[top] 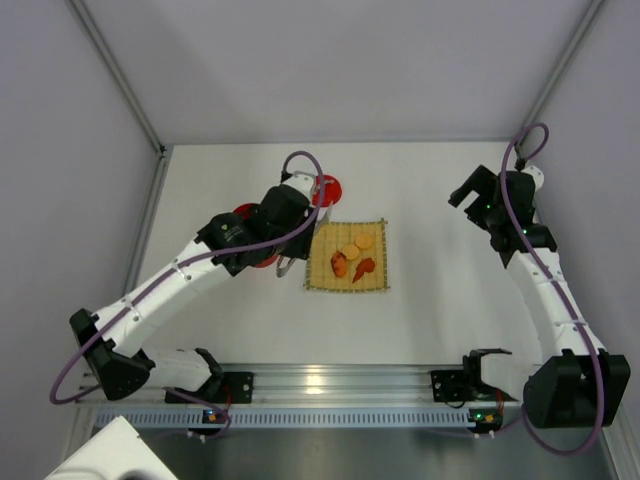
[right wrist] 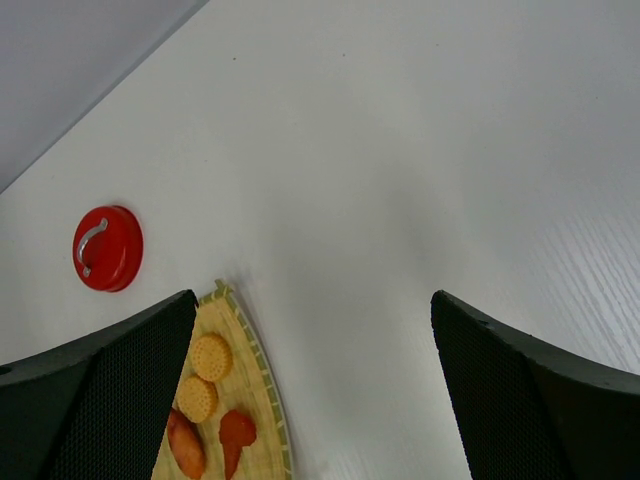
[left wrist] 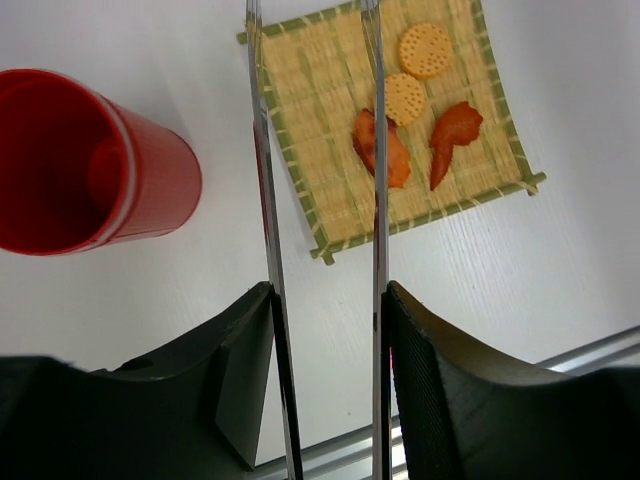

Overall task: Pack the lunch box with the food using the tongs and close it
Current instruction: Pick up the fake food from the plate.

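My left gripper [left wrist: 328, 290] holds the tongs [left wrist: 262, 150], whose two silver arms run up between my fingers and reach over the bamboo mat [left wrist: 320, 90]. The food lies on the mat: two round orange-yellow slices [left wrist: 425, 50] and reddish-brown chunks [left wrist: 455, 135]. One tong arm crosses another chunk [left wrist: 398, 165] in this view. The red lunch box [left wrist: 90, 165] stands open left of the mat. Its lid [top: 328, 190] lies behind the mat, partly hidden by the left arm, and shows as the lid [right wrist: 107, 247] in the right wrist view. My right gripper [right wrist: 312, 300] hangs open at the far right.
An aluminium rail [top: 330, 385] runs along the table's near edge by the arm bases. Grey walls close in the table on the left, back and right. The right arm [top: 540, 280] stands along the right side.
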